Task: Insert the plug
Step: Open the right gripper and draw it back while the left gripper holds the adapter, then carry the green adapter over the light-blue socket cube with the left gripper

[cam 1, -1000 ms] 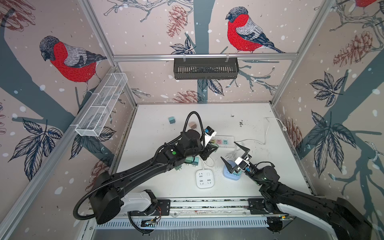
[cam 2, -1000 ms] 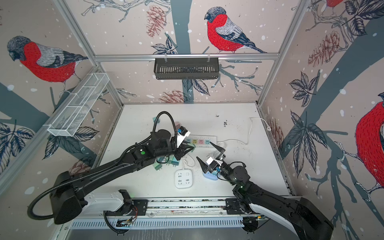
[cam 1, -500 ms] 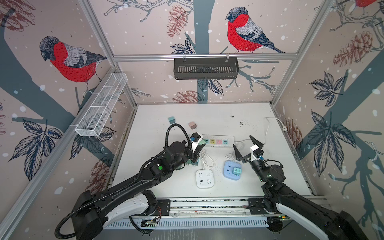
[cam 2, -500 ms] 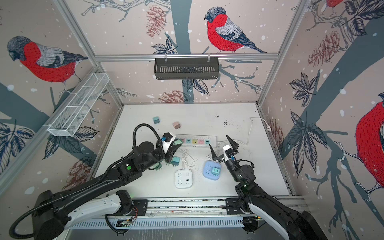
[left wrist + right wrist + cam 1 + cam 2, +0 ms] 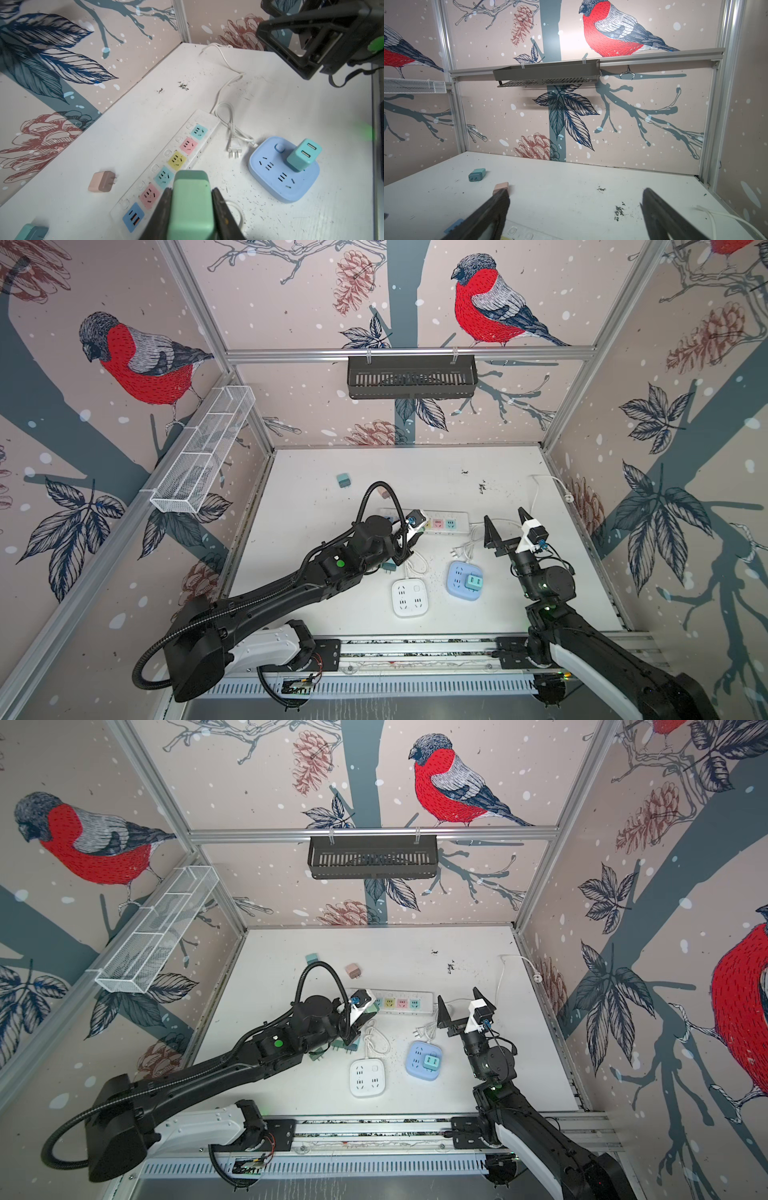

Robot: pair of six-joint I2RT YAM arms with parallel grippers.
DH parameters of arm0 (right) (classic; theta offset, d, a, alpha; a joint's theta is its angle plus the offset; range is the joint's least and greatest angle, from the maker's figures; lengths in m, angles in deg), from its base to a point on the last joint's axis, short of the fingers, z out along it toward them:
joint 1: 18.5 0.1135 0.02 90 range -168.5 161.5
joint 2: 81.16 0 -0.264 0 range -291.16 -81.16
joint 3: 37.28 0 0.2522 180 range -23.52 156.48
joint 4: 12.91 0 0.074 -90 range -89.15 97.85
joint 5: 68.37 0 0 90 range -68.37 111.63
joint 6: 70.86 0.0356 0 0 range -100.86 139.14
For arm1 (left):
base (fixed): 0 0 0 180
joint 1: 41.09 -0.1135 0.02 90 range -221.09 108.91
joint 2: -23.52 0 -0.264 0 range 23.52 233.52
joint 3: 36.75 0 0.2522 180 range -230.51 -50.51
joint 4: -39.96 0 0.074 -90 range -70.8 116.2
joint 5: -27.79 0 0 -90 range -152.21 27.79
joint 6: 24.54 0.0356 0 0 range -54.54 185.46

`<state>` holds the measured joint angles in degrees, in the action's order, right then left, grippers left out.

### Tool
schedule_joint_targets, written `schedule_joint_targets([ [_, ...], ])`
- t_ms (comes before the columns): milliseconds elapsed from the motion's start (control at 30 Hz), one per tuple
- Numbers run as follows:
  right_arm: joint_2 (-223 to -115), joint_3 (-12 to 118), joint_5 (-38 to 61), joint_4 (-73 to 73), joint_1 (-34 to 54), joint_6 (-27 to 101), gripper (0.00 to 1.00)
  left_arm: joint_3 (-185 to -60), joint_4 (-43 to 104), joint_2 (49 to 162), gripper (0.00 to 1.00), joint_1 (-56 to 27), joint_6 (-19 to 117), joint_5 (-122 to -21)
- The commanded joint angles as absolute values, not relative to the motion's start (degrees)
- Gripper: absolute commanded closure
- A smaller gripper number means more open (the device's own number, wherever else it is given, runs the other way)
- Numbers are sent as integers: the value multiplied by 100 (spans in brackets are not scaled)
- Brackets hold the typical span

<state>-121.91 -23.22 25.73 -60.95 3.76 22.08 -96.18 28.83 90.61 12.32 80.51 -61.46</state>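
My left gripper [image 5: 192,191] is shut on a mint-green plug [image 5: 191,207], held well above the near end of the white power strip [image 5: 176,160] with its coloured sockets. In both top views that gripper is mostly hidden under its own wrist, at the strip's [image 5: 440,523] left end. My right gripper [image 5: 503,515] hangs open and empty behind the blue socket hub [image 5: 457,585], raised off the table. A teal adapter [image 5: 473,581] stands plugged into that hub. In the right wrist view the right gripper [image 5: 576,194] holds nothing.
A white socket hub [image 5: 409,597] lies left of the blue one, with white cable loops between them. A loose pink plug [image 5: 353,970] and a loose teal plug [image 5: 311,958] lie behind the strip. A white cord [image 5: 540,481] runs to the right wall.
My right gripper, open throughout, rose and drew back from the blue hub, leaving the teal adapter in it. My left arm pulled back with the green plug, then came forward again toward the strip.
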Motion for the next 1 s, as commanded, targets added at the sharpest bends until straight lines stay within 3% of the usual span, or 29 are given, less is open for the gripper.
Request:
schedule_joint_targets([
  [0, -12243, -2530, 2567, -6326, 297, 2444, 0, -10140, 2126, 9341, 100, 1459, 9027, -6543],
  [133, -12328, -2497, 2598, -6314, 204, 2568, 0, -10924, 1378, 9740, 100, 1817, 9117, -5873],
  [333, -12629, -2399, 2624, -6304, 57, 2756, 0, -11781, 341, 10207, 100, 1979, 9337, -6366],
  [600, -13482, -1999, 2674, -6105, -234, 3042, 0, -11837, 75, 10489, 100, 2153, 9981, -6585],
  [967, -13640, -1899, 2756, -5926, -724, 3631, 0, -12418, -343, 11564, 100, 2625, 10598, -6260],
])
